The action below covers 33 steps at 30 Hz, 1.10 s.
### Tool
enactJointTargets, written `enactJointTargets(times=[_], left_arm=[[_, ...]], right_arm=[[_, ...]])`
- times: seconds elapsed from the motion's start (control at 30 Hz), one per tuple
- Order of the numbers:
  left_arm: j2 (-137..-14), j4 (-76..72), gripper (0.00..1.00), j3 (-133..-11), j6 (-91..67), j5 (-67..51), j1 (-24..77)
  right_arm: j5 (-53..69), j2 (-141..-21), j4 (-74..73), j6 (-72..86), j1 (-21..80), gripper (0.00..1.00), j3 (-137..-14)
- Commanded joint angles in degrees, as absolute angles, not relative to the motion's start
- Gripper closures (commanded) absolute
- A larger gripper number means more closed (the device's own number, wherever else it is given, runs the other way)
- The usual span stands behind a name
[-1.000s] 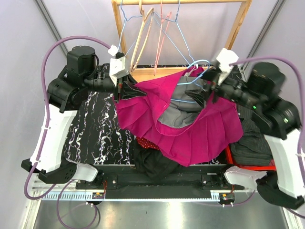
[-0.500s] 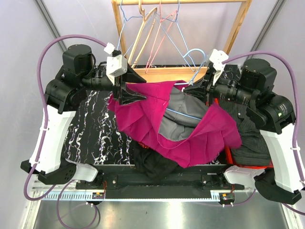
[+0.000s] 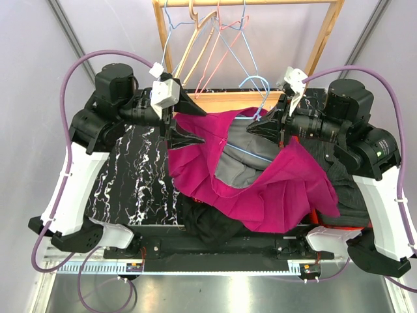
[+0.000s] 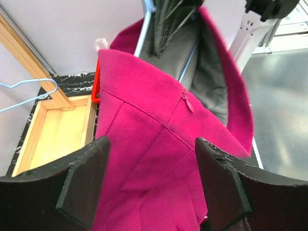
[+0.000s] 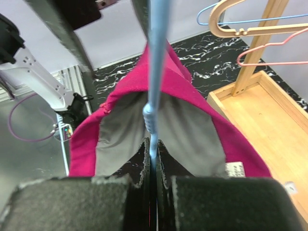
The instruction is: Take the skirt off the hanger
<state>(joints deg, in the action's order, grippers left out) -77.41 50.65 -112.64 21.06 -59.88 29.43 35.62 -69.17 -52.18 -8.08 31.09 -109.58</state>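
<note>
Above the middle of the counter [image 3: 137, 176], the magenta skirt [image 3: 273, 189] hangs in the air between the two arms. Its waist is pulled open towards the far side, so the grey lining shows. The hem droops towards the near edge and towards the right arm's base. The skirt is on the light-blue wire hanger [image 5: 155, 72], whose bar runs across the lining inside the waist. In the overhead view the hook sticks out at the far right of the waistband. From the left wrist a short zip [image 4: 186, 98] shows in the waistband seam, and from the right wrist a small white label [image 5: 234, 168] shows on the lining.

The right hand [image 3: 260, 125] is closed tight on the hanger wire, which is pinched between its pads at the skirt's right side. The left hand [image 4: 151, 142] is at the skirt's left edge with its fingers [image 4: 84, 183] spread wide. Pink fabric fills the gap between them (whether either finger presses the cloth cannot be told).

Under the hanging hem, a black garment [image 3: 208, 225] lies crumpled at the near edge of the black marbled counter. A stack of dark grey clothes [image 3: 345, 195] sits to the right, partly covered by the skirt. Beyond the skirt stands a wooden rack [image 3: 328, 32] with a shallow wooden base [image 3: 221, 101]. Blue, pink and wooden spare hangers [image 3: 225, 39] hang from its top rail.
</note>
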Motion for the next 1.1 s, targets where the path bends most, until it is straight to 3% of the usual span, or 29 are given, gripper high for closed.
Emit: enactJointTargets(times=[0.0,0.1,0.2,0.27,0.37,0.47,0.5,0.53,0.93,1.07], left_arm=[[-79.36,47.03,0.29,-113.37,21.8,-58.36,29.71],[-80.77,45.89,0.39,-116.19,20.31,-59.85,29.71],[-81.3,43.95,0.39,-116.54,19.78,-58.98,29.71],[-81.65,43.07,0.32,-116.72,19.86,-56.27,29.71],[-82.44,42.36,0.34,-117.42,20.21,-55.72,29.71],[-83.14,42.19,0.72,-117.69,20.13,-57.47,29.71],[-83.14,42.1,0.92,-117.69,20.04,-57.83,29.71],[-82.97,42.1,0.99,-117.95,20.13,-57.83,29.71],[-81.56,42.19,1.0,-121.54,18.2,-57.39,29.53],[-82.0,32.22,1.0,-124.45,6.3,-60.54,29.62]], right_arm=[[39.55,-67.15,-45.18,-5.19,31.29,0.99,-110.66],[39.99,-66.8,-44.91,-4.57,31.29,0.99,-109.43],[40.95,-66.53,-43.86,-3.69,31.38,0.99,-107.93],[42.1,-66.53,-43.07,-2.82,31.29,0.99,-107.23],[42.54,-66.71,-42.8,-2.29,31.38,0.99,-106.26],[42.54,-66.36,-42.01,-1.93,31.38,0.98,-105.12],[42.45,-66.18,-42.19,-2.02,31.29,0.98,-104.94],[42.36,-66.27,-42.19,-2.11,31.2,0.98,-104.77],[41.92,-66.62,-43.77,-2.55,31.29,0.98,-104.06],[43.85,-68.37,-39.83,-0.35,31.81,0.99,-101.17]])
